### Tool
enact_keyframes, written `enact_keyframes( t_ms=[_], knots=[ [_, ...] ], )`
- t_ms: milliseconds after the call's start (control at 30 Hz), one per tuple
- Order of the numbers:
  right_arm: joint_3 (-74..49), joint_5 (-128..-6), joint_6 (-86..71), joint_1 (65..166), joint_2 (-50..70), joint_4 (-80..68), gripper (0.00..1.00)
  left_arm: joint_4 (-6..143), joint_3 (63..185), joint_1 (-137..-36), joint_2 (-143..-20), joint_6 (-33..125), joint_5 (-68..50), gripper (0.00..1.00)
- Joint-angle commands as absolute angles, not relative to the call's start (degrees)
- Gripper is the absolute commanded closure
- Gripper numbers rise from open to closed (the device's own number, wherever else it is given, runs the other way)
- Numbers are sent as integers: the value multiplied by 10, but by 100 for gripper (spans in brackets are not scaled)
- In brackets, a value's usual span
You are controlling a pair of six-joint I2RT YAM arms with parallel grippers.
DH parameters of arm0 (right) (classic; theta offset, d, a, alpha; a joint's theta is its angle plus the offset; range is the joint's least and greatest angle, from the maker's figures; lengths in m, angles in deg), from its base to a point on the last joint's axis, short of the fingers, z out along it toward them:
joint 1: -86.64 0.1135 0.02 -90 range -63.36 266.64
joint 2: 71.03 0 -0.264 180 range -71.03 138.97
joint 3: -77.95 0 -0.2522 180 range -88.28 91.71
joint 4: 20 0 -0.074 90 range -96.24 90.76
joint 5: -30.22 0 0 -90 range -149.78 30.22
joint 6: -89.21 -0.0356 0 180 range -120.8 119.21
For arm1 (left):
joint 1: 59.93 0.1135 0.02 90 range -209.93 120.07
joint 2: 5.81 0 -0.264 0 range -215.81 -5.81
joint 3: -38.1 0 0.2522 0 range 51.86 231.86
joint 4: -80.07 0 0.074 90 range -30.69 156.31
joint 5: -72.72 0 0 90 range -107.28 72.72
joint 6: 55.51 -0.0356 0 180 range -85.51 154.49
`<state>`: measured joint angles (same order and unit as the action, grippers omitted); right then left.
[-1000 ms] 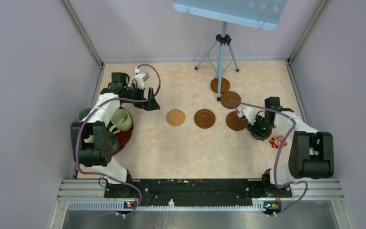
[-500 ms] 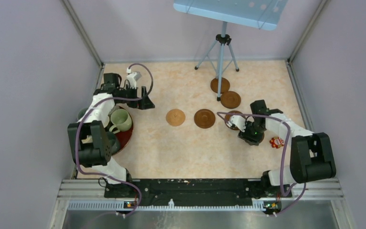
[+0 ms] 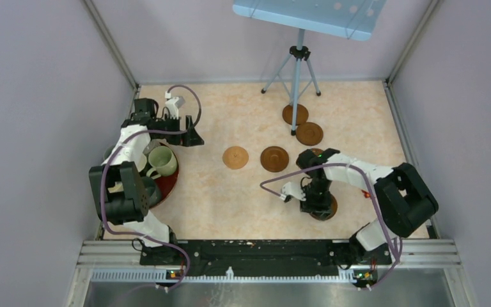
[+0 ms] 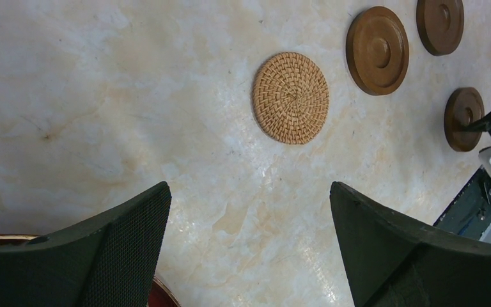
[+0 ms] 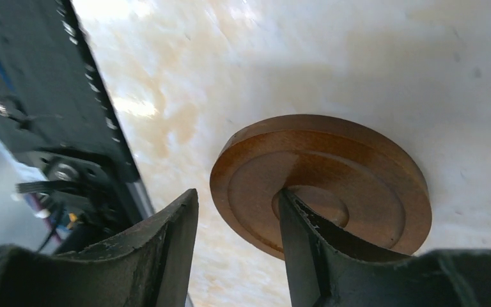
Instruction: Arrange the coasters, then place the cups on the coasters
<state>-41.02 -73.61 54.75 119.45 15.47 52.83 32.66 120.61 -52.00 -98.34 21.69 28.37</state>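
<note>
The right hand (image 5: 236,198) is positioned low over the near part of the tabletop (image 3: 230,198), its jaws narrowly parted astride the rim of a brown coaster (image 5: 358,185). One finger (image 5: 166,243) is placed outside the rim, with a strip of tabletop visible between the two. The other finger (image 5: 319,256) is set over the coaster's centre. The brown coaster appears to lie flat directly beneath this hand. One second earlier the same hand was located farther out and to the right, beside the row of coasters. It has since been swung inward and toward the arm bases. The left hand (image 4: 249,185) is held wide open above bare tabletop, with nothing between its fingers. A woven coaster (image 4: 291,97) is located ahead of it, and a darker coaster (image 4: 377,50) beyond that. This hand has been drawn back slightly toward its own side since the earlier frame. Behind the left hand, a pale green cup (image 3: 162,161) is seated on the red tray (image 3: 171,182), unmoved. A far coaster (image 3: 309,133) and a farthest coaster (image 3: 295,114) are left unmoved well beyond the right hand.
</note>
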Motion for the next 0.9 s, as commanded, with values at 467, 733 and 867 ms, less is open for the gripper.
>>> enact_keyframes(
  t_ms=[467, 733, 867],
  knots=[
    [-87, -887, 292, 1412, 438, 325, 43, 303, 1252, -481, -965, 209, 306, 1],
    [0, -879, 260, 1404, 410, 286, 33, 299, 1254, -481, -968, 197, 329, 1],
    [-73, -922, 226, 1350, 299, 236, 31, 295, 1256, -481, -968, 194, 333, 1]
  ],
)
